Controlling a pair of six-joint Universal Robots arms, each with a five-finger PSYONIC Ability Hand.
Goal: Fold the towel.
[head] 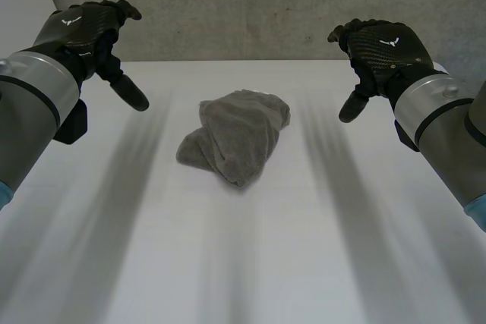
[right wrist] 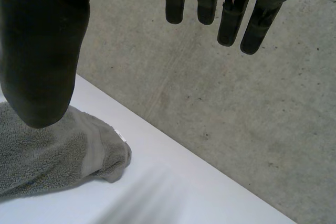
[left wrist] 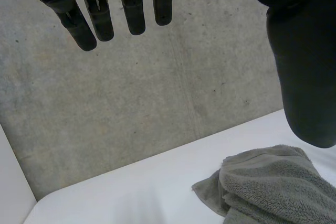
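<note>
Head view has the grey towel (head: 237, 136) lying in a crumpled heap on the white worktop (head: 243, 278), between the left hand (head: 85, 29) and the right hand (head: 386, 49) and well apart from both. Each hand hangs above the worktop with fingers straight and spread from the thumb, holding nothing. Each wrist view puts the towel beside the thumb, untouched. To my judgement no fold is made yet: the heap needs spreading flat, then its corners taken and folded over.

Towel (head: 237, 136) on table (head: 342, 263), between left hand (head: 87, 28) and right hand (head: 383, 47) (touching neither).
</note>
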